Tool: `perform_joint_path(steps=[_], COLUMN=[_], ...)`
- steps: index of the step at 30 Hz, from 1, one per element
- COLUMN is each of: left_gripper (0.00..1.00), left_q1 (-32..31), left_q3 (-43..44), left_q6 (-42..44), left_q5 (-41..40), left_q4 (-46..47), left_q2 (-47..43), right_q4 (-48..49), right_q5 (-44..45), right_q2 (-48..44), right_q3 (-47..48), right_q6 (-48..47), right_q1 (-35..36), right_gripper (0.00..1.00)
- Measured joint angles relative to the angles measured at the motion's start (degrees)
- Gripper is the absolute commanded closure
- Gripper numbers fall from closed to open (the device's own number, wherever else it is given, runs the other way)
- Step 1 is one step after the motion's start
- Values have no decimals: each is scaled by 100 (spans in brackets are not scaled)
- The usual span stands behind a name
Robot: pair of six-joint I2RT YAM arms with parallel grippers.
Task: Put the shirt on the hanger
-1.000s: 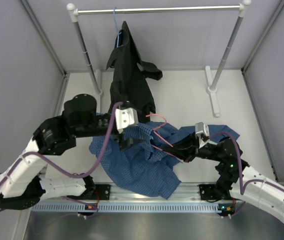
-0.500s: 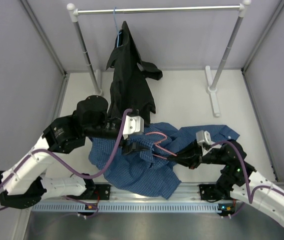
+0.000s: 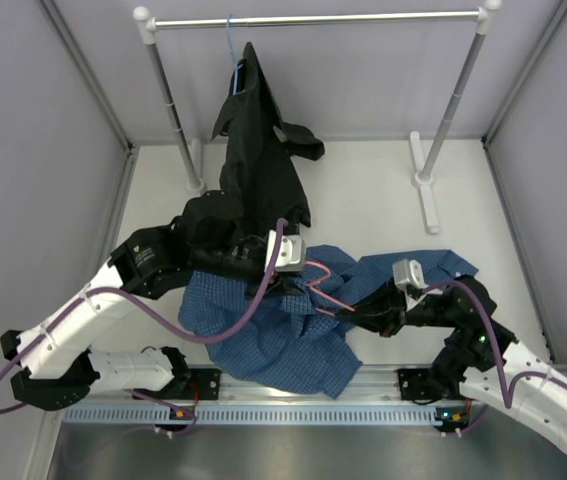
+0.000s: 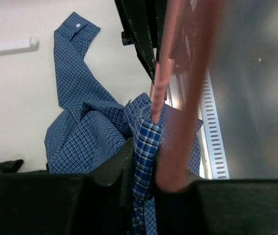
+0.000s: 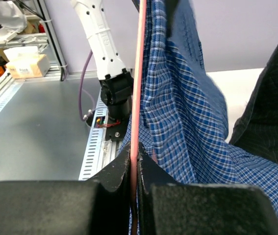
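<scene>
The blue checked shirt (image 3: 283,340) lies crumpled on the table between the two arms. The thin pink hanger (image 3: 325,292) rests across its upper part. My left gripper (image 3: 298,285) is at the hanger's left end. In the left wrist view its jaws (image 4: 151,159) pinch a fold of the shirt (image 4: 146,142) with the pink hanger (image 4: 178,122) pressed against the right finger. My right gripper (image 3: 358,312) is shut on the hanger's wire (image 5: 139,73), which runs straight up from between its fingers (image 5: 135,154). The shirt (image 5: 188,107) hangs just right of that wire.
A black shirt (image 3: 258,170) hangs from a blue hanger (image 3: 231,45) on the silver rack rail (image 3: 313,18) and drapes onto the table behind the left arm. The rack's right foot (image 3: 428,190) stands at the back right. A slotted metal rail (image 3: 293,400) runs along the near edge.
My left arm has swung right to the hanger, and its wide-open jaws have closed onto a shirt fold. The right gripper has kept its grip and shifted slightly nearer, lowering the hanger.
</scene>
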Motion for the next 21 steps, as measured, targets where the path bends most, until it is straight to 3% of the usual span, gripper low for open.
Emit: perform_joint_path(steps=[2, 10, 12, 13, 16, 21], left_gripper=[100, 100, 100, 100, 100, 100], left_q1=[-4, -31, -33, -31, -22, -22], left_q3=[0, 0, 0, 0, -17, -306], left_q6=[-20, 2, -2, -11, -74, -313], left_q5=[55, 114, 39, -31, -343, -1071], left_q4=[-63, -122, -116, -118, -52, 409], left_q2=[13, -28, -52, -70, -203, -647], right_q4=[-50, -37, -39, -39, -81, -831], right_q5=[50, 136, 214, 286, 684, 2063], right_q2=[26, -15, -72, -136, -428, -1078], right_q3=[2, 4, 4, 4, 4, 98], right_q6=[-17, -28, -4, 31, 37, 627], right_q1=[-2, 0, 0, 0, 2, 2], right_gripper=[100, 98, 67, 1, 1, 0])
